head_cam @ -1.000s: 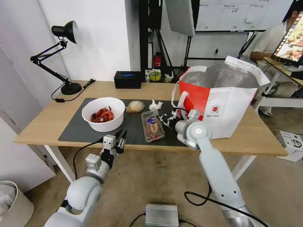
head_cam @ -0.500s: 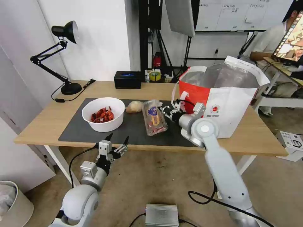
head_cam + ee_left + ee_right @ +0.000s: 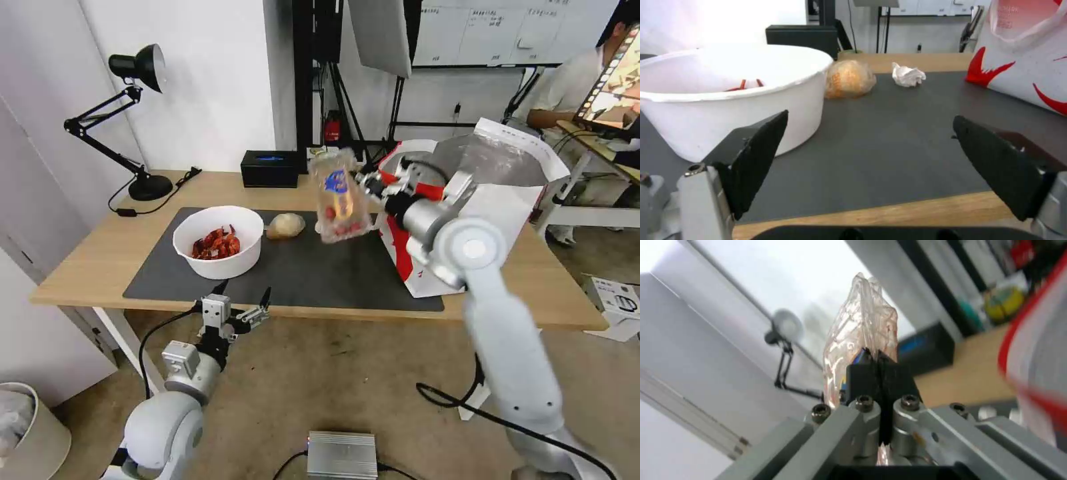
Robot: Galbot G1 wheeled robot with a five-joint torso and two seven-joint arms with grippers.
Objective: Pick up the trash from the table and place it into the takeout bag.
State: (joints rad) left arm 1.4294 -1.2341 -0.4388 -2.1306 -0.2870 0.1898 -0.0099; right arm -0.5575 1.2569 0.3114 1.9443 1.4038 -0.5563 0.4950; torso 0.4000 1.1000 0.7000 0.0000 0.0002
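We see the clear tray (image 3: 338, 197) in the air above the dark mat (image 3: 313, 270), just beside the takeout bag (image 3: 497, 200), pinched tight in our right claw (image 3: 365, 181). Our left claw (image 3: 241, 308) gapes empty at the desk (image 3: 87, 257) edge near the white bowl (image 3: 217, 241).

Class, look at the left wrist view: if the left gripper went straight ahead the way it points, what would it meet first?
The left gripper is open, level with the table edge. Straight ahead lies bare dark mat; the first object is probably the wrapped lump, while the crumpled tissue sits to the right of that line, and depth is uncertain.
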